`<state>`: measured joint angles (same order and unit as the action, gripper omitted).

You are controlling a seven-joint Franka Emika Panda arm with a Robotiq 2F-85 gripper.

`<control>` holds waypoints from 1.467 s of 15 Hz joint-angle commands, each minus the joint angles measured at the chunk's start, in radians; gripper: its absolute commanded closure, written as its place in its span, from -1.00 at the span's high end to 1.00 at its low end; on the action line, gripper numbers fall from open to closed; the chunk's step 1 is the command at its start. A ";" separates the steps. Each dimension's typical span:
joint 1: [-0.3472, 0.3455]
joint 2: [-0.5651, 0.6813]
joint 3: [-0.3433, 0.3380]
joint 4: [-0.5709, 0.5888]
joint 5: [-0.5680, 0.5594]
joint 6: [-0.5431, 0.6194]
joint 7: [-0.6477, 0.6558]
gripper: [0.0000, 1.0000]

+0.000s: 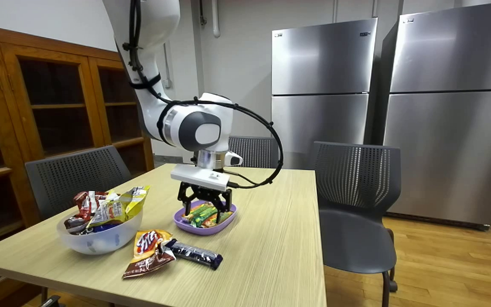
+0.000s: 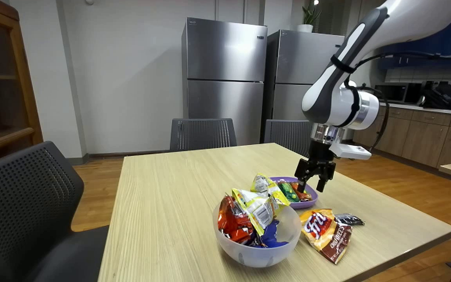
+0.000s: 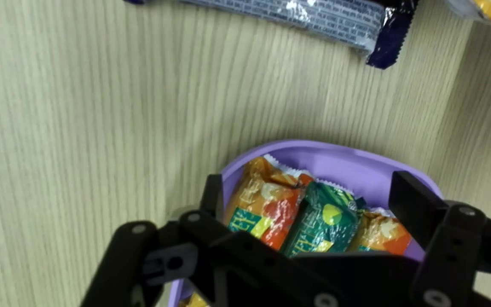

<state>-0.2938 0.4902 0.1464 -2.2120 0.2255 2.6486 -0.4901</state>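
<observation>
My gripper (image 3: 307,192) stands open over a purple tray (image 3: 356,170), its fingers spread to either side of the wrapped bars inside. Between them, in the wrist view, lie a green-wrapped bar (image 3: 326,217) and two orange-wrapped ones, the larger orange bar (image 3: 267,200) on the left. Nothing appears gripped. The gripper's own body hides the near part of the tray. In both exterior views the gripper (image 1: 203,217) (image 2: 311,189) points down at the tray (image 1: 203,231) (image 2: 305,204), with its fingertips low by the bars. Whether they touch anything I cannot tell.
Close to the tray lie a dark-wrapped bar (image 1: 194,253) (image 3: 305,17) and an orange-brown chip bag (image 1: 149,251) (image 2: 325,233). A translucent bowl (image 1: 100,243) (image 2: 257,254) heaped with snack bags stands beside them. Grey chairs (image 1: 356,238) (image 2: 33,196) surround the wooden table (image 1: 279,256).
</observation>
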 commanded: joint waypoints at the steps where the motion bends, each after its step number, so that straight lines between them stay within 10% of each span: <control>1: -0.038 -0.069 0.063 -0.085 0.042 0.015 -0.108 1.00; 12: -0.096 -0.081 0.136 -0.146 0.148 -0.079 -0.480 1.00; 22: -0.073 -0.104 0.041 -0.128 0.178 -0.312 -0.763 1.00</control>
<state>-0.3865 0.4293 0.2196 -2.3326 0.3809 2.4022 -1.1874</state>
